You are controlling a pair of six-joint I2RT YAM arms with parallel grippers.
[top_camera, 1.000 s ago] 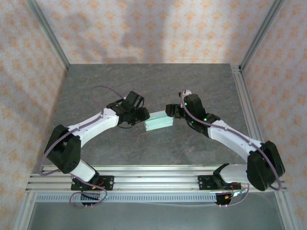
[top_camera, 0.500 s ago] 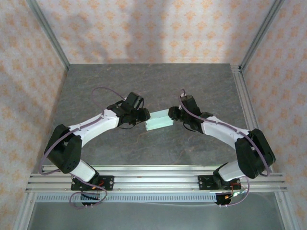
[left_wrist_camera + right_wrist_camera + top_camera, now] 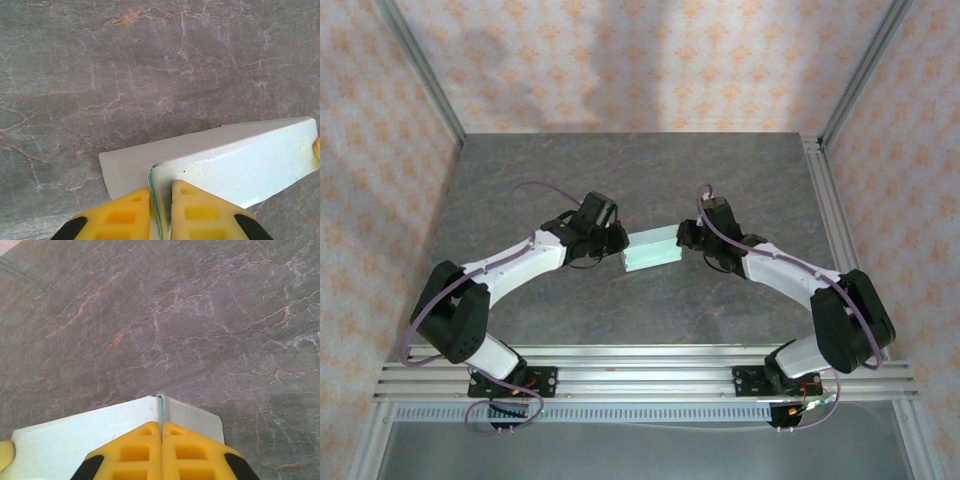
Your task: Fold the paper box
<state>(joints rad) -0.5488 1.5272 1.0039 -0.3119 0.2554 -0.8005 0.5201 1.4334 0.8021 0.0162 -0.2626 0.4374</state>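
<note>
Centre of frame: box [image 3: 651, 251] on table [image 3: 620, 170] — left gripper [image 3: 619, 240] and right gripper [image 3: 682, 237] each pinching a thin flap edge at opposite ends.

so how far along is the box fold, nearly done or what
Done: the paper box is already a small rectangular body lying on the table, not a flat sheet.
In hand: the left fingers pinch a thin card edge at one end, and the right fingers pinch one at the other end.
Left: probably seating those end flaps. Whether the ends are fully shut can't be seen.
</note>
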